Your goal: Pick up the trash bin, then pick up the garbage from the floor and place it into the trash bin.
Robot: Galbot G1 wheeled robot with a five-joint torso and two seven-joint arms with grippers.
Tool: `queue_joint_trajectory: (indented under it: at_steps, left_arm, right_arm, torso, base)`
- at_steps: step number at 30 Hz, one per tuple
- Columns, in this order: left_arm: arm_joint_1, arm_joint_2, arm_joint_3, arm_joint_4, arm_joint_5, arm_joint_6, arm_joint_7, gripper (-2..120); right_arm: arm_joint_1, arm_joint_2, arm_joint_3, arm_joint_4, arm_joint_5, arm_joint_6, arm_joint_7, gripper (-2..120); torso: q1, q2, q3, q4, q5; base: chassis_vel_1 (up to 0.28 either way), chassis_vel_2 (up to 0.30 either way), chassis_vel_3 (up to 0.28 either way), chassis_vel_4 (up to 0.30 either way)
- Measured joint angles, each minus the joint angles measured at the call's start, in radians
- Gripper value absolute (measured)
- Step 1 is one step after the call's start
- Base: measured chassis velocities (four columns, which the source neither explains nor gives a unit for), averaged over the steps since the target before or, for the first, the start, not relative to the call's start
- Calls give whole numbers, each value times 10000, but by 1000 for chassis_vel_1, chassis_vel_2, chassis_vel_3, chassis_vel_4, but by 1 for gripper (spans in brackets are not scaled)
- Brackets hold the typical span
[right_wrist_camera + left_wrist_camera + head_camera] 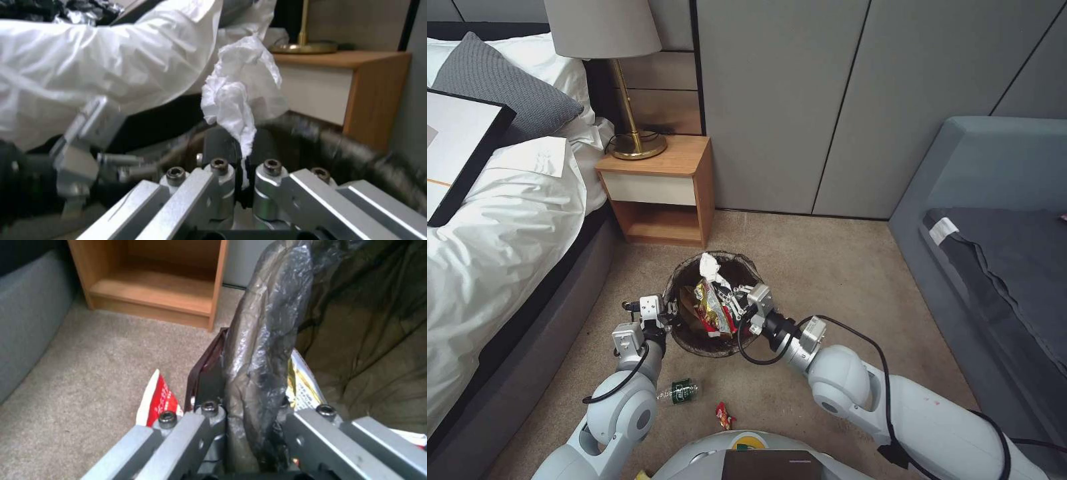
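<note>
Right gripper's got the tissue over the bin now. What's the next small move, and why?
Probably open the right gripper and let go. It is shut on the white tissue wad, which hangs above the trash bin opening, while the left gripper clamps the lined rim. The tissue should fall inside onto the snack bag. The green-labelled bottle and red wrapper wait on the carpet.

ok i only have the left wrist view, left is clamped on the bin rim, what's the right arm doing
Observer: The right gripper is shut on the white tissue wad, held over the trash bin opening.
Operator: anything in the bin already
Observer: Yes, a yellow snack bag stands inside it.
Operator: what's lying on the floor
Observer: I see a green-labelled bottle and a small red wrapper on the carpet, close to the robot's base.
</note>
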Motion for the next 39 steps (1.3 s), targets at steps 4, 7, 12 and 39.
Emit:
queue_joint_trajectory:
  at_steps: [4, 7, 12, 39]
  left_arm:
    - [15, 20, -37, -39, -23, -4, 0, 4]
    - [12, 22, -47, -44, -28, -7, 0, 4]
    - [-17, 28, -54, -49, -80, -22, 0, 4]
    - [-104, 146, -60, -16, -226, -42, -17, 4]
  right_arm:
    - [270, 227, -362, -533, -85, 28, 51, 0]
    - [374, 312, -497, -730, -120, 29, 95, 0]
    - [694, 562, -925, -1310, -185, -44, 296, 0]
    - [837, 790, -1148, -1509, -217, -411, 908, 78]
  torso:
    - [0, 0, 0, 1, 1]
    - [0, -1, 0, 0, 0]
    - [0, -1, 0, 1, 0]
    - [0, -1, -1, 0, 0]
  base:
    - [0, 0, 0, 0]
    - [0, 0, 0, 0]
    - [0, 0, 0, 0]
    - [0, 0, 0, 0]
